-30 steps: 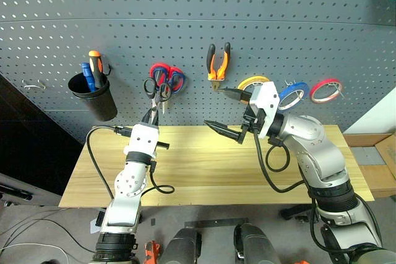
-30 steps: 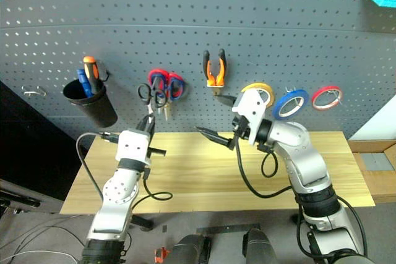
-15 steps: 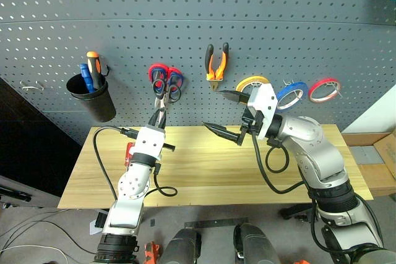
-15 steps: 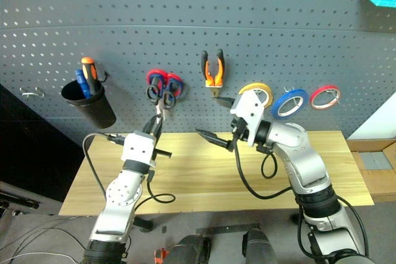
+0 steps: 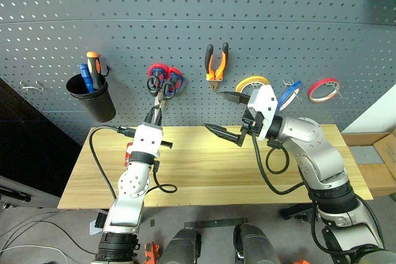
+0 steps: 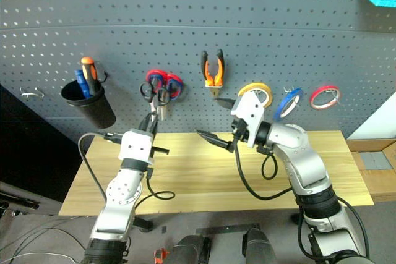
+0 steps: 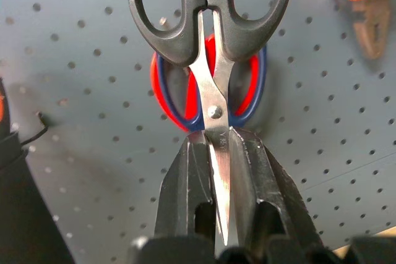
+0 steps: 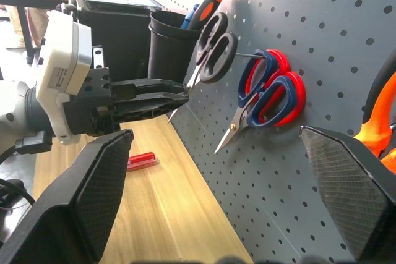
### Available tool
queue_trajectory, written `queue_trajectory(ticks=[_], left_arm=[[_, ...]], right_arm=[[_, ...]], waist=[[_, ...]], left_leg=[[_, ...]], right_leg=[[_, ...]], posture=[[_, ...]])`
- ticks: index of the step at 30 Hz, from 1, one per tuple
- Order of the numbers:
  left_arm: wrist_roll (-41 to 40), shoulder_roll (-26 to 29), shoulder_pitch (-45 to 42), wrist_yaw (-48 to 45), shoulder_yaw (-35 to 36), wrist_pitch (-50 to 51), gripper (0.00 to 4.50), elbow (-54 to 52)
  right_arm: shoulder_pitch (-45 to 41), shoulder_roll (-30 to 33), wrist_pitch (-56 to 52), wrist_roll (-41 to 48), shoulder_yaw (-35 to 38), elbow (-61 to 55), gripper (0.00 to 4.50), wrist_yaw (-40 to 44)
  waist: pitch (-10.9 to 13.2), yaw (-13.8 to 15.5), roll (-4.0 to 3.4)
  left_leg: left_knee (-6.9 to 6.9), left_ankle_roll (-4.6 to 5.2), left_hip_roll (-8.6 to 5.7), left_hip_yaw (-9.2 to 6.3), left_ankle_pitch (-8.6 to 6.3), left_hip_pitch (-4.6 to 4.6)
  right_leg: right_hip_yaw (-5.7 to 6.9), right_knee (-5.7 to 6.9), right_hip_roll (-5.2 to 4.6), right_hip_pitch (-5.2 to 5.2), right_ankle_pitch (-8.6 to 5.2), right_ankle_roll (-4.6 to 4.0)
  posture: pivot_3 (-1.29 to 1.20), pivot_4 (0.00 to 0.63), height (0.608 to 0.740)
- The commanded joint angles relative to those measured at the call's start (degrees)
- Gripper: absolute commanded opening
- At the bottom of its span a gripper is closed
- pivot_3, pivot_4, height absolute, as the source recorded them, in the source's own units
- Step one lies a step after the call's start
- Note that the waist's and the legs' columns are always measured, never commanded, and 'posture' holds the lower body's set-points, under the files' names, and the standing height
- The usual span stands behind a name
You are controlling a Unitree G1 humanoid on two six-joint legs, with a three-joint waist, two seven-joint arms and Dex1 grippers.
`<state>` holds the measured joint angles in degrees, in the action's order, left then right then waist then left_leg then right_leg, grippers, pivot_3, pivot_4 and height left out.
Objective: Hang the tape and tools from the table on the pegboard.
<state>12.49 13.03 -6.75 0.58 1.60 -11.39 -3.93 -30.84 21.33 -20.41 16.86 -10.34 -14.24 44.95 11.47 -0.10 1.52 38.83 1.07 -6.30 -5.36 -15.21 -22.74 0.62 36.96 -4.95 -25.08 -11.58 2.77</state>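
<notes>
a red screwdriver (image 5: 130, 150) lies on the worktop (image 5: 204, 177) beside the left claw (image 7: 216, 171), which is clenched on the blades of the black scissors (image 7: 209, 23), handles up against the pegboard (image 5: 185, 23) over red-and-blue scissors (image 7: 247, 85), while the right claw (image 5: 226, 114) gapes empty near the hung pliers (image 5: 216, 61) and blue tape (image 5: 288, 95).

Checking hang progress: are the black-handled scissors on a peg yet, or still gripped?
Still gripped. The left gripper is shut on the blades of the black-handled scissors; in the right wrist view their loops reach a metal hook, but release has not happened.
</notes>
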Motion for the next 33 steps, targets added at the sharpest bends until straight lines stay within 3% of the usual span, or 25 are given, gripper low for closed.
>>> queue_trajectory(ticks=[1,12,24,31,32,33], left_arm=[[0.38,-0.16,0.03,0.75,0.42,-0.01,0.06,-1.87],[1.33,0.09,-3.22,1.14,0.55,3.72,0.06,2.49],[-0.45,0.37,-13.82,1.50,0.86,4.40,0.06,16.66],[-6.65,-2.14,-14.34,-0.64,3.83,19.59,0.06,15.00],[-7.46,-1.91,-14.35,-1.30,4.08,20.68,0.78,14.60],[-7.73,-1.61,-14.39,-1.78,4.00,21.21,1.01,14.28]], right_arm=[[-0.65,-0.04,1.47,-0.13,0.37,-1.45,4.50,-0.14],[-0.96,-0.20,1.42,-0.28,0.22,-1.38,4.50,-0.23],[-2.38,-1.03,1.31,0.19,1.33,-1.00,4.50,-0.89],[-2.50,-1.00,1.46,-0.08,1.07,-0.69,4.50,-1.15],[-2.48,-0.99,1.58,-0.15,1.00,-0.53,4.50,-1.15],[-2.47,-0.98,1.71,-0.25,0.92,-0.39,4.50,-1.15]], waist=[[0.00,0.00,0.00],[0.00,-0.01,0.00],[-0.10,-0.05,0.02],[-0.97,-0.80,-0.16],[-1.09,-1.07,-0.22],[-1.11,-1.32,-0.24]], left_leg=[[0.00,0.00,0.00,0.00,0.00,0.00],[0.00,0.00,0.00,0.00,0.00,0.00],[0.01,-0.01,-0.01,0.00,0.00,-0.01],[0.01,0.00,0.00,0.02,0.00,0.02],[0.01,0.00,0.00,0.04,0.00,0.08],[-0.01,0.00,0.00,0.04,0.00,0.18]], right_leg=[[0.00,0.00,0.00,0.00,0.00,0.00],[0.01,0.00,0.00,0.00,0.00,0.00],[0.02,0.02,0.00,-0.03,0.01,0.00],[-0.02,0.04,0.00,-0.01,0.00,0.01],[-0.03,0.04,0.00,0.04,0.00,0.01],[-0.03,0.04,0.01,0.12,0.00,0.01]], posture=[[-0.04,0.149,0.740],[-0.04,0.149,0.740],[-0.05,0.144,0.740],[-0.05,0.140,0.740],[-0.05,0.140,0.740],[-0.05,0.140,0.740]])
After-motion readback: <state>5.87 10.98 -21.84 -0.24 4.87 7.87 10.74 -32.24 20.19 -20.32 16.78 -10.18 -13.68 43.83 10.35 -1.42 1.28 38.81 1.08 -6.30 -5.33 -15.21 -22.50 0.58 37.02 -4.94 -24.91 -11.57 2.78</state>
